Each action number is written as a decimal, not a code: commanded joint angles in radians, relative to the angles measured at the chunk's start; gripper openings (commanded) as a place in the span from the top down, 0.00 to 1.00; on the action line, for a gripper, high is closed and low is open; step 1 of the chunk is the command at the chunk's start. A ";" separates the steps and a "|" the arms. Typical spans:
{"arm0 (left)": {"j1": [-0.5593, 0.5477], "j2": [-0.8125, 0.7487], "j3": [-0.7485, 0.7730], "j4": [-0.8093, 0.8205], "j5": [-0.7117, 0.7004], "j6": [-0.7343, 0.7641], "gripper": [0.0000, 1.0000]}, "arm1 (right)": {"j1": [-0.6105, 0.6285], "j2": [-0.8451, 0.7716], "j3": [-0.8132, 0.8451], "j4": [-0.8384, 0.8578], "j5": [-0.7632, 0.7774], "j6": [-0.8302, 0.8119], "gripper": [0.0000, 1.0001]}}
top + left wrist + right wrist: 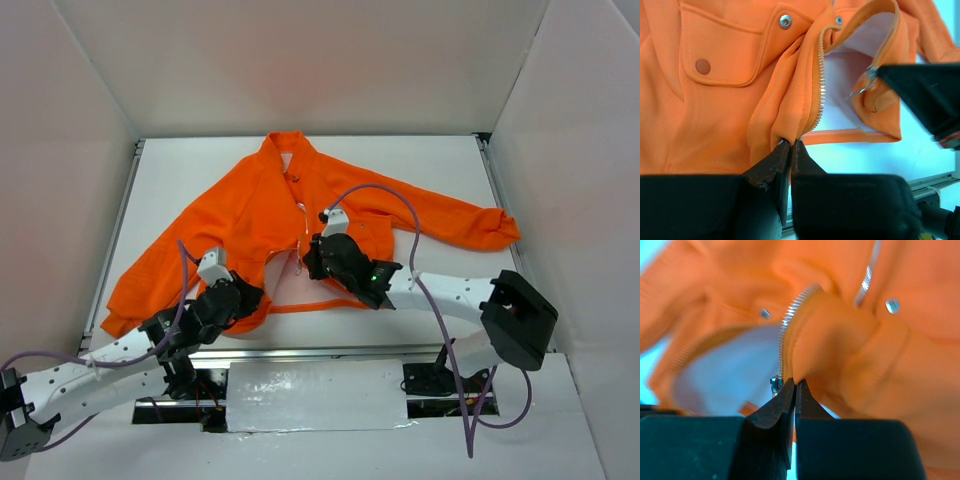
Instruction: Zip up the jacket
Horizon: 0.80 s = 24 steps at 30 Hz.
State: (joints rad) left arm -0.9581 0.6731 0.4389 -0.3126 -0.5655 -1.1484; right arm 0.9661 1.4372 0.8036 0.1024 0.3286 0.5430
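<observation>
The bright orange jacket (270,215) lies spread on the white table, collar at the far side, front open at the bottom. My left gripper (243,298) is shut on the lower hem corner of the jacket's right front panel (790,127), beside the pale zipper teeth (820,85). My right gripper (312,258) is shut on the edge of the other front panel (835,345), right next to the metal zipper slider (775,384). The right gripper also shows in the left wrist view (925,97), with the slider (871,72) at its tip.
White walls (80,120) enclose the table (420,165) on three sides. A metal rail (330,352) runs along the near edge. A purple cable (400,200) arches over the right arm. The jacket's left sleeve (470,225) stretches toward the right wall.
</observation>
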 commanded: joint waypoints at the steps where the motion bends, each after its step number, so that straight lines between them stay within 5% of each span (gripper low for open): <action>1: 0.004 -0.066 -0.028 0.075 -0.014 0.058 1.00 | -0.006 -0.086 -0.036 0.206 -0.019 -0.045 1.00; 7: 0.004 -0.066 -0.055 0.274 -0.045 0.151 1.00 | 0.017 -0.188 -0.139 0.197 -0.040 0.084 1.00; 12: 0.004 0.017 -0.055 0.446 -0.094 0.182 1.00 | 0.133 -0.271 -0.178 0.082 0.087 0.256 1.00; 20: 0.002 0.112 -0.061 0.659 -0.082 0.207 1.00 | 0.233 -0.233 -0.107 -0.179 0.254 0.494 1.00; 24: 0.002 0.102 -0.084 0.702 -0.054 0.184 1.00 | 0.246 -0.202 -0.113 -0.165 0.286 0.535 1.00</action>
State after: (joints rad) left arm -0.9577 0.7868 0.3702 0.2588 -0.6231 -0.9691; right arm 1.1999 1.2228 0.6621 -0.0296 0.5308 0.9993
